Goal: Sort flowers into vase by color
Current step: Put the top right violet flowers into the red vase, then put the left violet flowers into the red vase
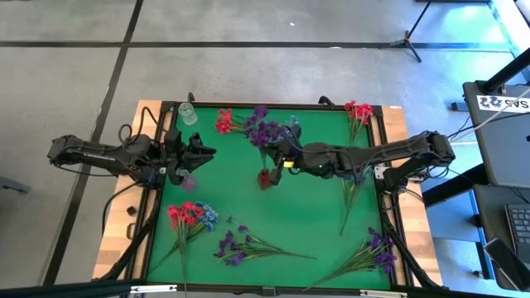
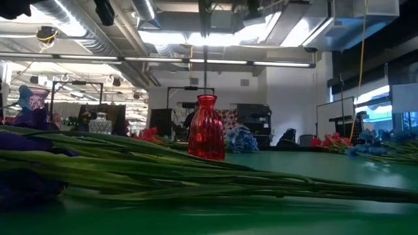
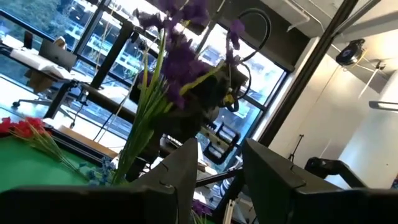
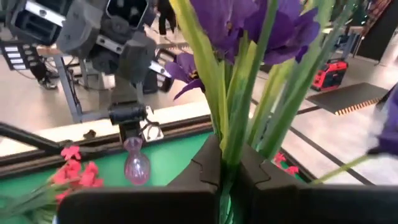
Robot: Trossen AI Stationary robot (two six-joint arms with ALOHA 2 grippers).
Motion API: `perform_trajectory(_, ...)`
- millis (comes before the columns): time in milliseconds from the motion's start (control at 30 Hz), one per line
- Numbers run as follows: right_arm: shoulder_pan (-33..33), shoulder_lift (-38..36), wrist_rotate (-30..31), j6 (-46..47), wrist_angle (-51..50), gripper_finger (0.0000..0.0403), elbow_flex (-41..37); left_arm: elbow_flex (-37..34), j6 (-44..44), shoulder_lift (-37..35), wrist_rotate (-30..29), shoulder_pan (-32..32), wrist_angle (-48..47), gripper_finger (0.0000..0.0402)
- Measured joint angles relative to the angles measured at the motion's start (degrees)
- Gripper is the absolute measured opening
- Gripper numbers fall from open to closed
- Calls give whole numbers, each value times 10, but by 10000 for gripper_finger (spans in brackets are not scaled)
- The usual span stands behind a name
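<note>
Monitor label (image 1: 494,102) reads "SAS" (partly).

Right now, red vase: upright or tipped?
Upright. The red vase stands on its base, neck up, on the green mat; the stem of the held purple flowers runs down into its mouth.

The table (image 1: 290,207) surface is solid green with a black frame and a light wood border. The flowers (image 1: 263,131) held above it are dark purple on green stems. The ribbed vase (image 2: 206,128) at centre is red; a second, small vase (image 4: 136,163) is pale purple, and a third vase (image 1: 188,113) at the far edge is clear. Loose sprigs (image 1: 189,217) combine red-pink and light blue blossoms. Other sprigs (image 1: 377,252) are purple. Both arms (image 1: 91,154) are black.
</note>
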Motion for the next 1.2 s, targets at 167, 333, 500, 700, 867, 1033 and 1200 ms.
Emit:
perform_trajectory(167, 0, 12, 0, 31, -25, 31, -1, 0, 1, 0, -4, 0, 1, 124)
perform_trajectory(333, 0, 22, -6, 60, -47, 51, -1, 0, 1, 0, -13, 0, 2, 124)
perform_trajectory(500, 0, 22, -32, 112, -67, 103, -1, 0, 1, 0, -8, 0, 2, 124)
perform_trajectory(700, 1, 20, -59, 165, -186, 186, 48, 0, 0, 0, -6, 0, 0, 124)
perform_trajectory(867, 1, 20, -87, 212, -336, 242, 130, 0, -3, 0, -6, 0, -1, 124)
perform_trajectory(1033, 11, 18, -125, 267, -512, 271, 216, 0, -3, 0, -6, 0, -21, 124)
perform_trajectory(1200, 56, 18, -109, 317, -665, 275, 250, 0, -4, 0, -6, 0, -60, 124)
